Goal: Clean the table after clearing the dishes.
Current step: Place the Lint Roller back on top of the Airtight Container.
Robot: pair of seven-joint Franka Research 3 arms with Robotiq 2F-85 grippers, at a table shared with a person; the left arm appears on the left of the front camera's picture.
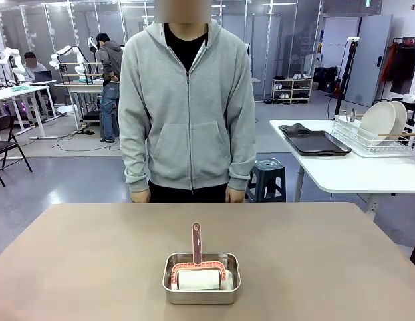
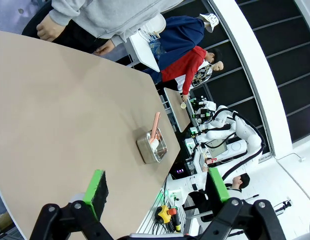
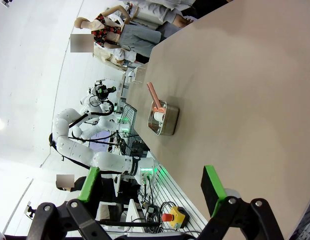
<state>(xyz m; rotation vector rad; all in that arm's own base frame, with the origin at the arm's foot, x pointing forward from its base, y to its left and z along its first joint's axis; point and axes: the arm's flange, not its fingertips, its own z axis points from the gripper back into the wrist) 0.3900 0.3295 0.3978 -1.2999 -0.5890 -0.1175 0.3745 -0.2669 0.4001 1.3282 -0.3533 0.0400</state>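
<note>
Left gripper (image 2: 157, 192) jaws spread wide, nothing held, hovering off the table (image 2: 60, 110) edge. Right gripper (image 3: 152, 187) same: fully apart, empty. Ahead of both, well clear of the fingers, sits a small steel pan (image 1: 201, 277) holding a white roller with a pink handle (image 1: 196, 242). Person (image 1: 187, 100) stands at the far edge beyond the pan.

Steel pan (image 1: 201, 278) on tan table (image 1: 93, 261)

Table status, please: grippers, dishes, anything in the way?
Left gripper open, empty. Right gripper open, empty. Table: steel pan holding a pink-handled roller. Person standing at far edge, hands down.
</note>
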